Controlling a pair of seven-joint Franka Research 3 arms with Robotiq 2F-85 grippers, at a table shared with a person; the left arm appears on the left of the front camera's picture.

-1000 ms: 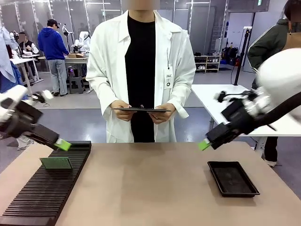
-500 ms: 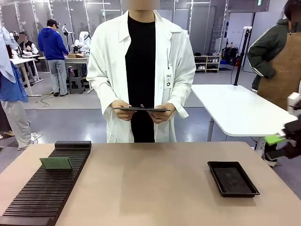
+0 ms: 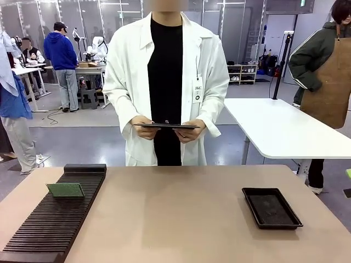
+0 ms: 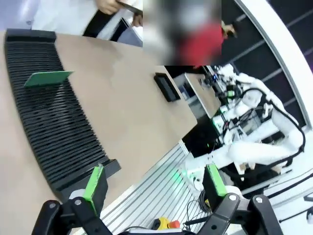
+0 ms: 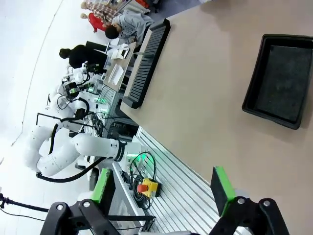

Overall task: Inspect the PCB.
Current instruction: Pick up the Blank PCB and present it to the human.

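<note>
Table rack (image 4: 58,132), well ahead of the released left claw (image 4: 154,180) and released right claw (image 5: 161,188), carries the PCB (image 4: 48,78): probably light, stiff, fragile; pinch its edges.

The right gripper (image 5: 161,186) hangs off the near edge of the table (image 5: 205,98), and its green-padded fingers (image 5: 221,188) stand wide apart. On the right part of the table lies the black tray (image 5: 288,78). Well apart from it, at the left, lies the black slotted rack (image 5: 149,58). Between the fingers, lower down, a yellow box with a red button (image 5: 143,187) is seen.
</note>
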